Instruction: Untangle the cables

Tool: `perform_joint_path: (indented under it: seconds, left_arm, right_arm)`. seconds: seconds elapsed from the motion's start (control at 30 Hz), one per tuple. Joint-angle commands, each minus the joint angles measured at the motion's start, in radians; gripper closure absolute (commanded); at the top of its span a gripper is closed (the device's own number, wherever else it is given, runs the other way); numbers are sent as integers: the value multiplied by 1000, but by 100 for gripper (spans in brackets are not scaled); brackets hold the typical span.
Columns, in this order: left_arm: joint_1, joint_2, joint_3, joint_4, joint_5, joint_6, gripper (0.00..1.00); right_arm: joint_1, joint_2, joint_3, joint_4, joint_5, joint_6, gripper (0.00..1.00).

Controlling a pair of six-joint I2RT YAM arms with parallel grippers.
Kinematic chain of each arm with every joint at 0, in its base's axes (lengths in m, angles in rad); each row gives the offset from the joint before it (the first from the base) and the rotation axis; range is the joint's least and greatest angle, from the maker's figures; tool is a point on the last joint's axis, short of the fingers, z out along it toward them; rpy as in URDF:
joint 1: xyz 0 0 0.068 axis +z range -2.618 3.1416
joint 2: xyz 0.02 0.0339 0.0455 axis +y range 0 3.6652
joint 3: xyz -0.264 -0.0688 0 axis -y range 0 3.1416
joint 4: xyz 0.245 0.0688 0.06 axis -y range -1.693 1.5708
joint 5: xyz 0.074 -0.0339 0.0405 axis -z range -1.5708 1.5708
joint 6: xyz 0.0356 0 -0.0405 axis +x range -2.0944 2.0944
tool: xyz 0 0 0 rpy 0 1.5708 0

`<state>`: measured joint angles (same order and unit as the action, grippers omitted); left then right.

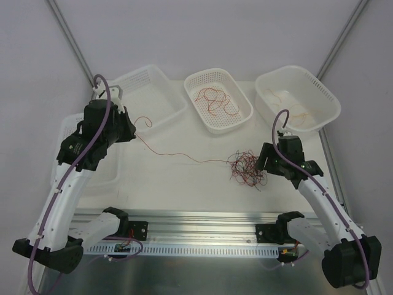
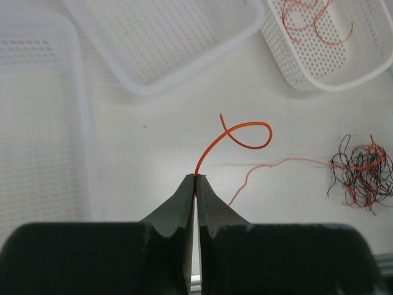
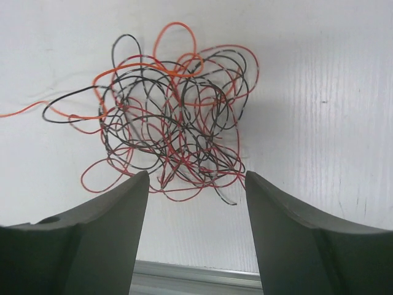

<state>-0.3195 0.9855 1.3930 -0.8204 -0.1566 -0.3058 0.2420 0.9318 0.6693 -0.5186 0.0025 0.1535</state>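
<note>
Left gripper (image 2: 195,177) pinches orange cable (image 2: 245,125); you see that curl most clearly from left wrist. Right gripper (image 3: 196,178) spread at tangle (image 3: 172,123) on counter (image 3: 325,92); right wrist shows black strands.

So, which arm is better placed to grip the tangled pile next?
The right. The right gripper is open directly over the tangle, while the left gripper is shut on one orange wire, away from the tangle.

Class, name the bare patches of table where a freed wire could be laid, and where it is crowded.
Bare: the table between the stretched orange wire and the near rail; also the strip between that wire and the middle basket. Crowded: around the tangle.
</note>
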Motion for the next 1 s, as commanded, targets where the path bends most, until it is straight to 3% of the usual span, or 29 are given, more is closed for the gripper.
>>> perform_joint_path:
  seconds: [0.0, 0.23, 0.37, 0.4, 0.5, 0.6, 0.83, 0.97]
  left_arm:
    - [3, -16, -90, 107, 136, -46, 100]
    - [-23, 56, -279, 167, 266, -47, 85]
    - [-99, 122, -333, 191, 232, -9, 62]
    - [-121, 133, -334, 198, 221, 2, 48]
    - [-225, 180, -325, 262, 227, 56, 24]
    - [-329, 246, -298, 357, 256, 160, 12]
    - [-457, 470, -241, 593, 359, 451, 6]
    - [-466, 613, -178, 658, 413, 580, 5]
  right_arm:
    - [14, -37, 68, -58, -33, -63, 32]
    - [77, -37, 111, -64, -101, -95, 25]
    - [97, -34, 111, -63, -95, -98, 21]
    - [98, -33, 111, -61, -91, -101, 21]
    - [100, -30, 105, -57, -90, -101, 20]
    - [100, -30, 98, -43, -101, -97, 20]
    - [100, -47, 76, -23, -137, -83, 17]
    - [100, -79, 59, -11, -157, -65, 16]
